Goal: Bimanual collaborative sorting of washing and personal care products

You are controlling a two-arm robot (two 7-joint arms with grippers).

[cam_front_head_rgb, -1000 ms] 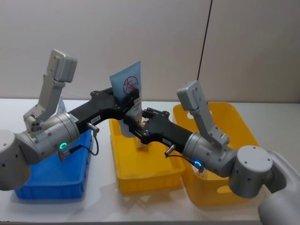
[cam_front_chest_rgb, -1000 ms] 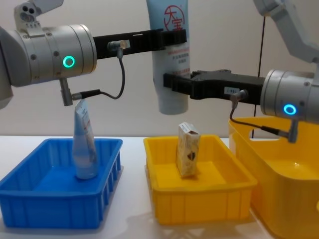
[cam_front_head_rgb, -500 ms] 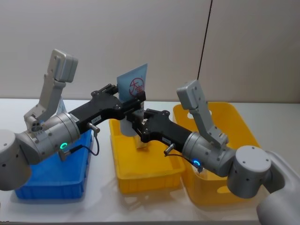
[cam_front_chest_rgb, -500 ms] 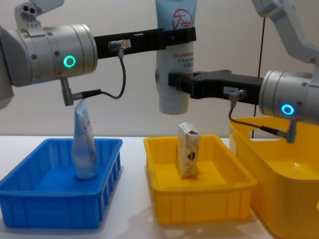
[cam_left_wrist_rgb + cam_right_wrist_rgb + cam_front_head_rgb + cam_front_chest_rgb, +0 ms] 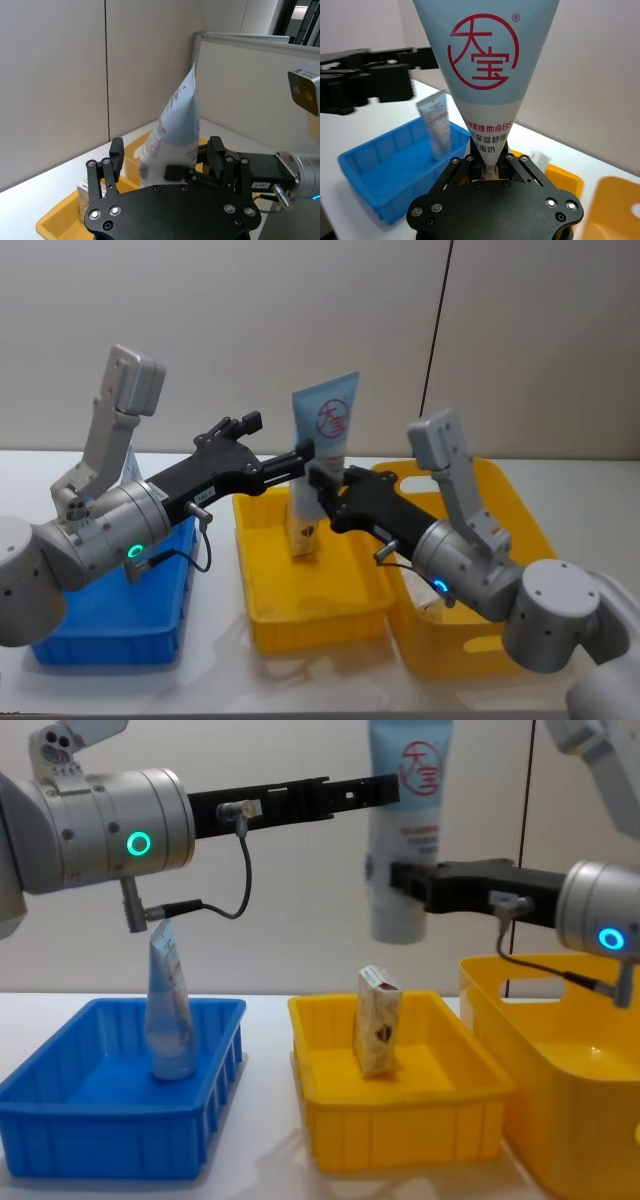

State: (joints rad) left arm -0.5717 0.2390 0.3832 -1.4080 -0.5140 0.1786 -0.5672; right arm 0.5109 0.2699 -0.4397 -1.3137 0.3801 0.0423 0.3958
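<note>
My right gripper [image 5: 405, 892] clamped the squeeze tube [image 5: 405, 830], upright above the yellow tray [image 5: 400, 1140] | my left gripper [image 5: 268, 448] hung beside it, fingers apart | carton [image 5: 377, 1021] in that tray | second tube [image 5: 168, 1010] in blue tray [image 5: 110, 1140]

Left gripper [image 5: 262, 445] spread wide, arm outstretched; right gripper [image 5: 488, 167] clamped closed, raised.

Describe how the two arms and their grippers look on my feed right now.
Both arms have round silver-grey joint housings with a glowing ring light, green on the left and blue on the right, and pale grey upper links. A thin black cable loops under each wrist. The left gripper and right gripper are flat matte-black plates with silver screw heads and slim black jaws.
</note>
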